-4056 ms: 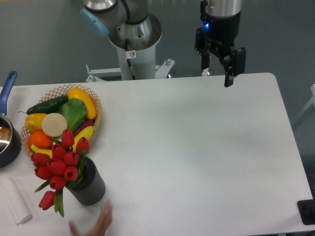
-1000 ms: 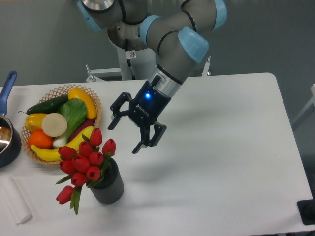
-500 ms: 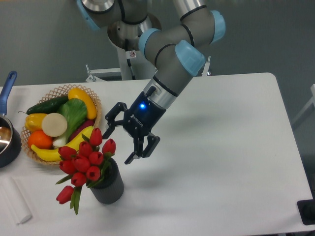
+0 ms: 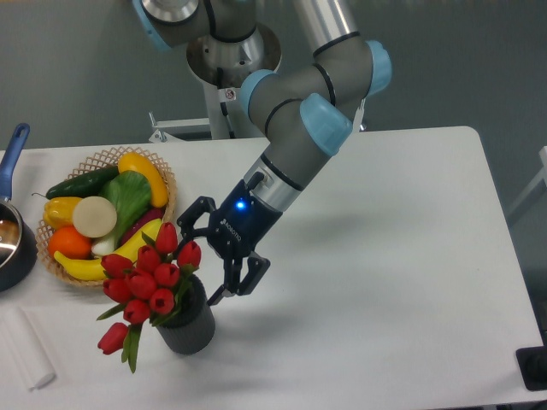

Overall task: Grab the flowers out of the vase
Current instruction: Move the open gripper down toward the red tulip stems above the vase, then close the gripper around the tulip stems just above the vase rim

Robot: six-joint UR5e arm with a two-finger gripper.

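bunch of red closed tulip buds with green stems (image 4: pixel 147 286) sits in the small dark grey ribbed cylindrical vase (image 4: pixel 186 323) on the white surface (image 4: pixel 385 256). end effector (image 4: pixel 203 260), jaws spread and empty, lies just right of the buds; stems lean up-left away from it.

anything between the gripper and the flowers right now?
Nothing. In the fixed camera view the open gripper sits right beside the flowers in the vase, with no other object in the narrow gap; actual contact can't be told.
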